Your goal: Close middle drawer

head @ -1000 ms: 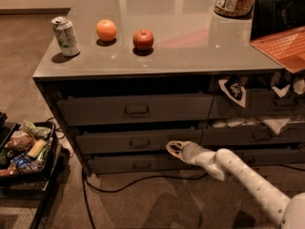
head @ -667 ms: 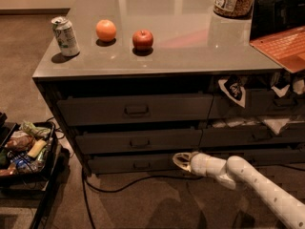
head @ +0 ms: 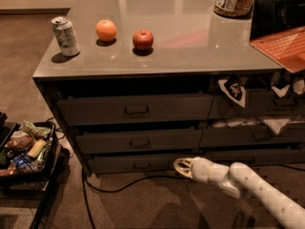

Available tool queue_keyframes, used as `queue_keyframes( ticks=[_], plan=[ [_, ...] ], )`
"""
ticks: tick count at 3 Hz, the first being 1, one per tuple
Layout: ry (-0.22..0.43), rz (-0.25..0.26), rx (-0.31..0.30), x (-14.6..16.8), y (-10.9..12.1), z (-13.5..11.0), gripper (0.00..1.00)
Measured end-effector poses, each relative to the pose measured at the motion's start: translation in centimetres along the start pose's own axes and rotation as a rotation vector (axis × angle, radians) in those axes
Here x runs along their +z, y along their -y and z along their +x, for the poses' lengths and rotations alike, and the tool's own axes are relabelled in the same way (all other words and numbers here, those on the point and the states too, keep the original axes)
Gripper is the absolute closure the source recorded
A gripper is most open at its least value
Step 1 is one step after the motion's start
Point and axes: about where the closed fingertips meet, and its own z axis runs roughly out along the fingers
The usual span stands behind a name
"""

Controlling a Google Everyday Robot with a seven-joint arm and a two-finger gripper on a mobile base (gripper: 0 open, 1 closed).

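Middle drawer (head: pixel 107 142) is looking nearly flush under the bench (head: pixel 190 42); pincer (head: pixel 183 167) is hovering lower centre, clear of it, its jaws shut

The middle drawer (head: pixel 138 141) is dark grey-brown, matching the top drawer (head: pixel 136 109) and bottom drawer (head: pixel 133 164). The cream-white gripper (head: pixel 180 167) sits low before the bottom drawer, over brown carpet (head: pixel 143 206) crossed by a black cable (head: pixel 119 186). On the glossy grey countertop (head: pixel 190 42) stand a silver-and-green can (head: pixel 65 36), a bright orange (head: pixel 106 30) and a red apple (head: pixel 142 39).
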Motion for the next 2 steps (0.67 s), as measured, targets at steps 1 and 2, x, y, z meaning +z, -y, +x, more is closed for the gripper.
queue_keyframes(
  ticks=[1, 2],
  plan=[
    [-0.013, 0.028, -0.026, -3.2, -2.7, -3.0, 1.00],
    [-0.036, 0.089, -0.053, -6.6, -5.4, -5.6, 1.00]
  ],
)
